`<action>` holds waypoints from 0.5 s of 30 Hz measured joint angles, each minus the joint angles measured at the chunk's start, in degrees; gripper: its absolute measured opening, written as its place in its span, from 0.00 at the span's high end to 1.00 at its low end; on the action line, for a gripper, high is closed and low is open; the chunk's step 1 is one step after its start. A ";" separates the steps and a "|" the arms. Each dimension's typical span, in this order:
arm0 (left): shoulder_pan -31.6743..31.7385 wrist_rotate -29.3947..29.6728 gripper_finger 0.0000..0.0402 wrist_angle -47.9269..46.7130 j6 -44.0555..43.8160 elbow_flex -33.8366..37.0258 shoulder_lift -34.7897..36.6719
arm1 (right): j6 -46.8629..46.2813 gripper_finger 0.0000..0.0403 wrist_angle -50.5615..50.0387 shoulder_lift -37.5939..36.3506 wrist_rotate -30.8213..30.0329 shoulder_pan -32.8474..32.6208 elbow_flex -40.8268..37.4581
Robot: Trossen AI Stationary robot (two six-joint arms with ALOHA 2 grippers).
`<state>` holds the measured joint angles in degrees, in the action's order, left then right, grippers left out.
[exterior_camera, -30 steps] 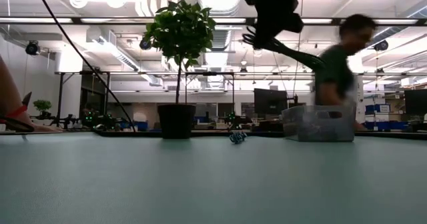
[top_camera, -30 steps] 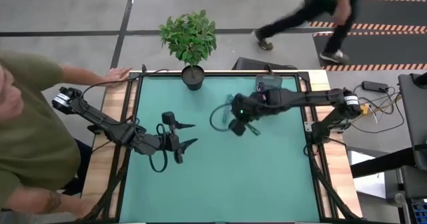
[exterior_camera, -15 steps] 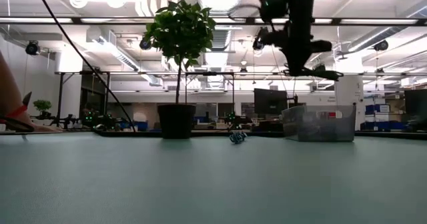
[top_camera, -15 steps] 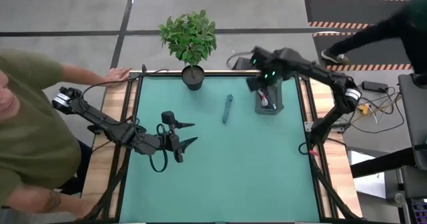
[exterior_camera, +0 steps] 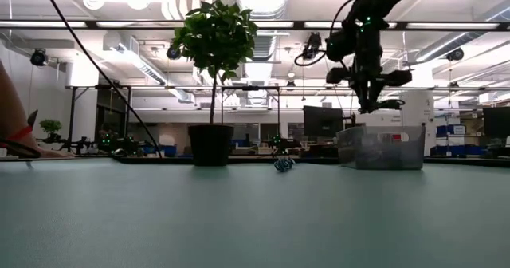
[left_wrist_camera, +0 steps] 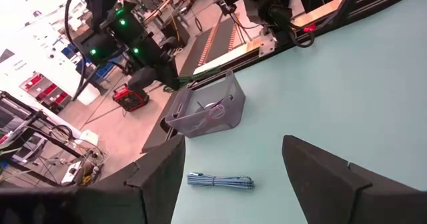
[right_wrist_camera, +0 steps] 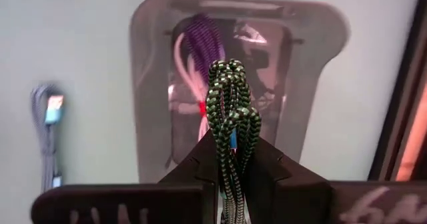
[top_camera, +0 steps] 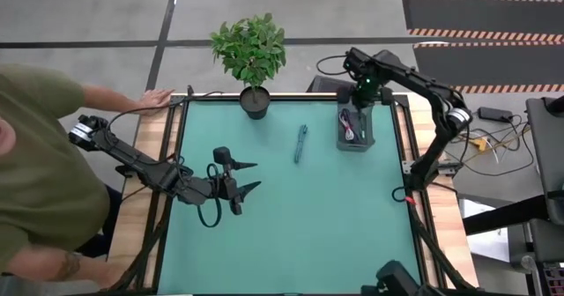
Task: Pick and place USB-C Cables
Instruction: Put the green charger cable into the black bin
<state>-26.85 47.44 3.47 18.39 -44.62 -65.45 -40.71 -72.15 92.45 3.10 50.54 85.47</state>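
My right gripper [right_wrist_camera: 230,147] is shut on the green braided cable bundle [right_wrist_camera: 230,97] and hovers above the clear bin [right_wrist_camera: 150,84] near the table's far right corner. Inside the bin lie a purple bundle [right_wrist_camera: 203,47] and a white one with a pink tie [right_wrist_camera: 200,107]. In the high view my right gripper [top_camera: 363,92] stands over the bin's [top_camera: 340,130] far end. The teal cable [top_camera: 300,144] lies flat on the mat left of the bin. My left gripper [top_camera: 249,177] is open above the table's left middle, touching nothing. My right gripper pinches the green bundle between its two fingers, which lie on either side of the strands [right_wrist_camera: 231,141]. The looped end [right_wrist_camera: 229,74] sticks out past the fingertips [right_wrist_camera: 267,161]. The fingers point down from above the bin, and the bundle is lifted clear of everything.
A potted plant [top_camera: 254,58] stands at the far edge, left of the teal cable. A person sits at the table's left side with a hand [top_camera: 155,96] on the far left corner. A black wire loop [top_camera: 210,213] hangs by my left arm. Open mat fills the near half.
My right gripper, shut on the green bundle, has moved lower from the table's middle and swung toward the far right corner, ending above the bin. The teal cable stays where it lay. A person who walked behind the table has left the view.
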 joint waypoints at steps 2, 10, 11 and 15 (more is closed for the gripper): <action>0.00 0.00 0.41 0.00 0.00 0.00 0.00 | -1.78 0.93 -0.03 0.54 -1.74 0.54 0.02; 0.00 0.00 0.41 -0.05 0.00 0.00 0.00 | -4.35 0.93 -0.18 3.81 -3.12 1.74 -0.50; 0.00 0.00 0.41 -0.06 0.00 0.00 0.00 | -4.35 0.93 -0.09 4.33 -3.14 1.78 -0.50; 0.00 0.00 0.41 -0.09 0.00 0.00 0.00 | -4.04 0.93 -0.10 6.08 -3.16 2.51 -0.52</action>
<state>-26.85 47.44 3.38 18.39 -44.62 -65.45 -44.75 -72.25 98.53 -0.06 53.05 84.95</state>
